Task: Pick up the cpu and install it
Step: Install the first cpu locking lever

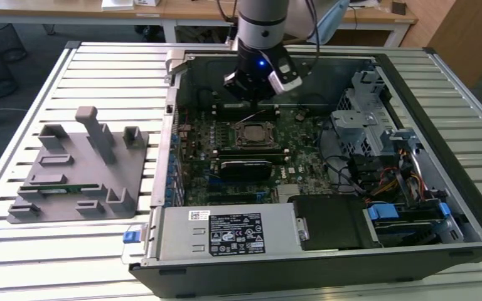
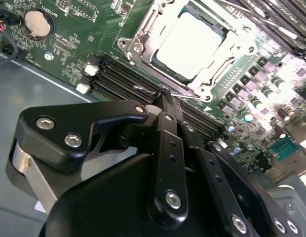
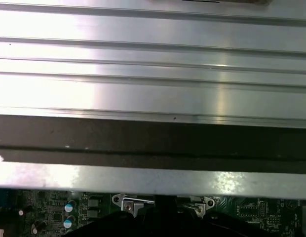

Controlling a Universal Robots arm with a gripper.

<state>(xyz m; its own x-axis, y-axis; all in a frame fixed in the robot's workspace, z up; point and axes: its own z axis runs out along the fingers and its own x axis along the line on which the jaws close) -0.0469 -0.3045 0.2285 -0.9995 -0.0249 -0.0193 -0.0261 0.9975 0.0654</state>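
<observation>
The cpu (image 1: 253, 133) (image 2: 190, 44) lies flat with its silver top up inside the metal-framed socket (image 2: 143, 44) in the middle of the motherboard (image 1: 300, 150). My gripper (image 1: 246, 100) (image 2: 165, 96) hangs just beyond the socket, toward the case's back wall. It is apart from the cpu. Its black fingers (image 2: 168, 128) are shut together, and their tips meet a thin wire lever (image 2: 185, 95) along the socket's edge. Whether they pinch that lever I cannot tell. The socket frame's corners (image 3: 129, 204) appear in the first wrist view, below the case wall (image 3: 153, 140).
The open computer case (image 1: 170, 125) lies on a slatted metal table (image 1: 98, 69). A grey fixture (image 1: 82, 169) at the exterior view's left holds a green memory stick (image 1: 61, 187). Around the socket are black memory slots (image 2: 118, 81), a power supply (image 1: 224, 232), a drive cage (image 1: 366, 119) and cables (image 1: 383, 175).
</observation>
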